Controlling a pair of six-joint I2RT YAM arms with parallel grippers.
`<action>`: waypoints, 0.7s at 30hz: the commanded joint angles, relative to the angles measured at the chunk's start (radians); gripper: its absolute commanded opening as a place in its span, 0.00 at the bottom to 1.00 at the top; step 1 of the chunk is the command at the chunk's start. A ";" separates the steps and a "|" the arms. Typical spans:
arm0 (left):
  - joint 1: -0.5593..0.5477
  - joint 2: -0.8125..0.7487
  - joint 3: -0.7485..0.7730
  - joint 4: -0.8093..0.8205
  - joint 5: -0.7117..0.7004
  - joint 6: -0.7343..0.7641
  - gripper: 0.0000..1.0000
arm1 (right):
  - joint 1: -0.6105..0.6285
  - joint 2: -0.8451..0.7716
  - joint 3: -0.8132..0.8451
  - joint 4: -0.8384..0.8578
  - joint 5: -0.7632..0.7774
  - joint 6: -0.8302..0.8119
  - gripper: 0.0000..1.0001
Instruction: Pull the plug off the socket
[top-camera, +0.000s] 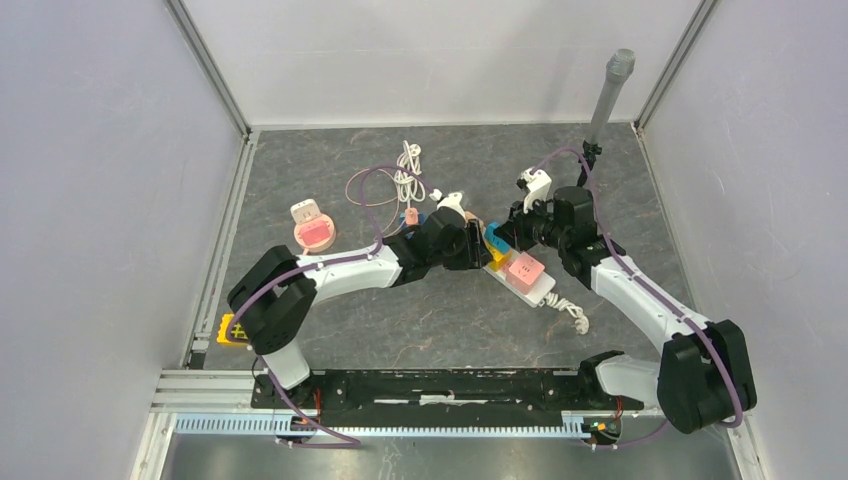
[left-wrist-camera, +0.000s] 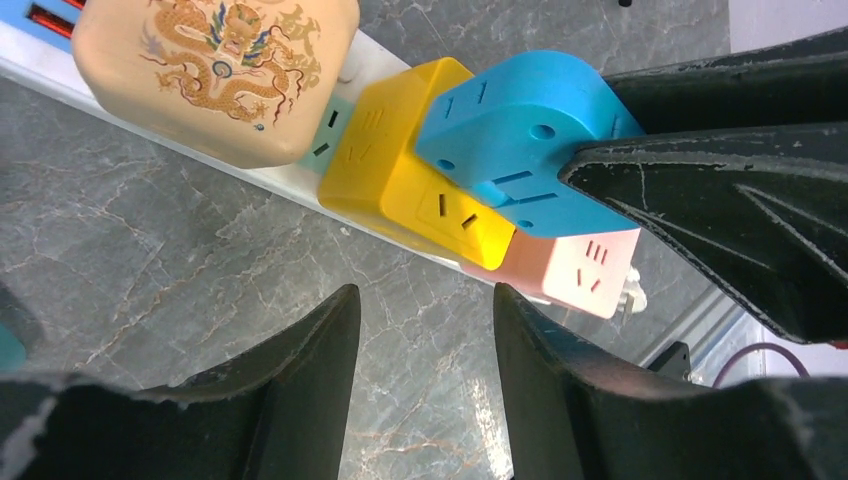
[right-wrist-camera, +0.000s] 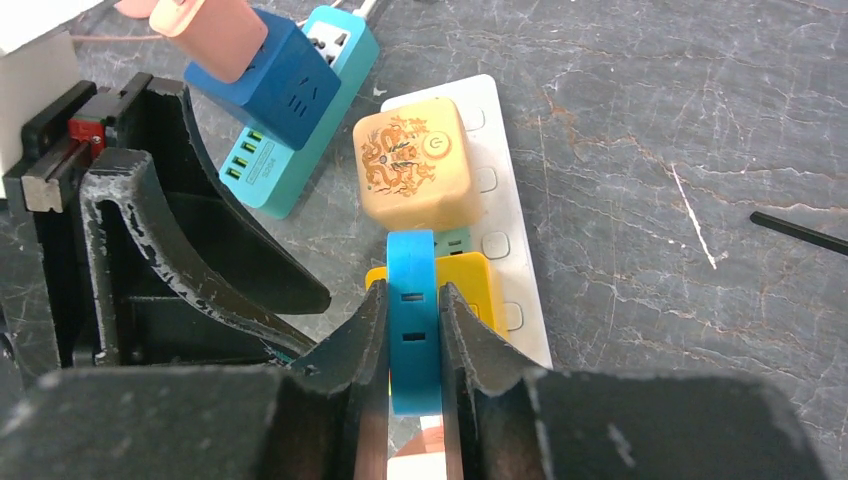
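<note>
A white power strip (top-camera: 537, 291) (right-wrist-camera: 500, 200) lies mid-table and carries a beige dragon-print cube (left-wrist-camera: 215, 70) (right-wrist-camera: 415, 165), a yellow adapter (left-wrist-camera: 400, 170) (right-wrist-camera: 482, 285), a blue plug (top-camera: 497, 240) (left-wrist-camera: 510, 140) (right-wrist-camera: 412, 270) and a pink adapter (top-camera: 524, 269) (left-wrist-camera: 575, 270). My right gripper (right-wrist-camera: 412, 300) (top-camera: 508, 238) is shut on the blue plug's flat sides; the plug sits against the yellow adapter. My left gripper (left-wrist-camera: 425, 295) (top-camera: 478, 250) hovers just left of the strip, open, with only bare table between its fingers.
A teal power strip (right-wrist-camera: 290, 150) with a dark blue cube lies behind the left gripper. A coiled white cable (top-camera: 407, 175), a pink round object (top-camera: 313, 232) and a yellow piece (top-camera: 232, 328) lie to the left. White walls enclose the table.
</note>
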 joint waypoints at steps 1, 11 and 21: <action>-0.005 0.017 0.057 0.054 -0.063 -0.023 0.58 | -0.001 -0.015 -0.013 0.116 0.059 0.059 0.04; -0.005 0.042 0.078 0.053 -0.167 0.008 0.56 | -0.001 -0.082 -0.037 0.100 0.046 -0.039 0.49; -0.005 0.099 0.090 0.045 -0.147 0.028 0.52 | -0.001 -0.009 -0.003 0.036 -0.011 -0.047 0.47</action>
